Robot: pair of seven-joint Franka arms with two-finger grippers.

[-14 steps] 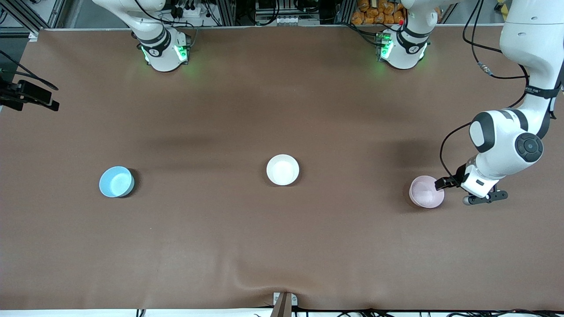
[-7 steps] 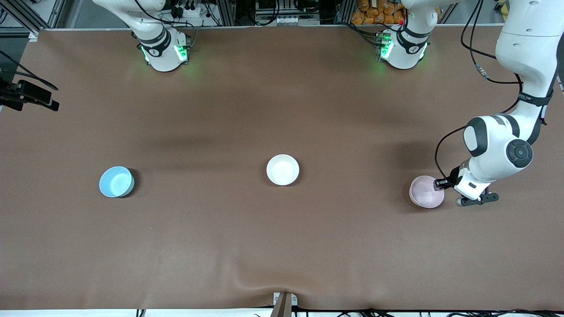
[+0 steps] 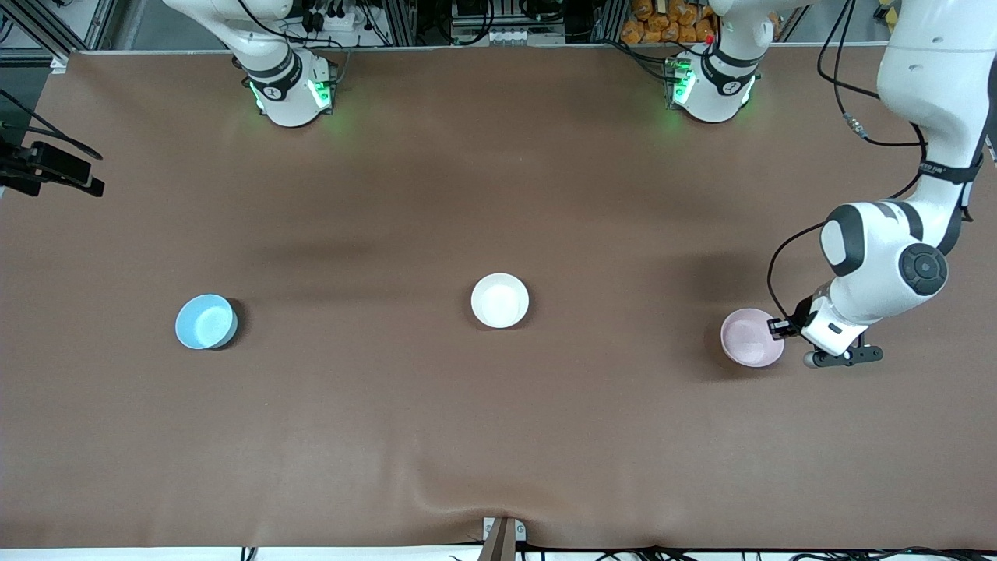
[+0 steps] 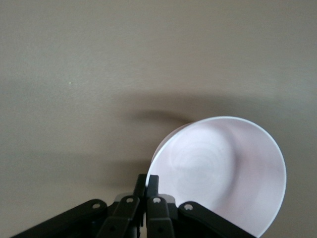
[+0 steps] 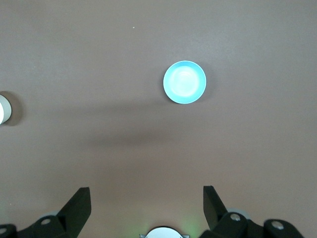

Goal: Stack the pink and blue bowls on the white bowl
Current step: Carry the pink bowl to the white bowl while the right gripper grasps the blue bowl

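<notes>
Front view: three bowls on brown surface (image 3: 498,436).
Left gripper (image 3: 779,327): jaws clamped on pink bowl (image 3: 751,336) rim.
Right gripper (image 5: 147,206): jaws wide apart, empty, high over blue bowl (image 3: 205,321).
White bowl (image 3: 499,300): between them.

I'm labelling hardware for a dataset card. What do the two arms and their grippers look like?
Both arms are glossy white with dark grey joint caps. The left arm carries black cables looped alongside and a black strap with small lettering. Green lights glow at both bases. The left gripper has slim black fingers on riveted black linkages; the right gripper has broad black fingers.
</notes>
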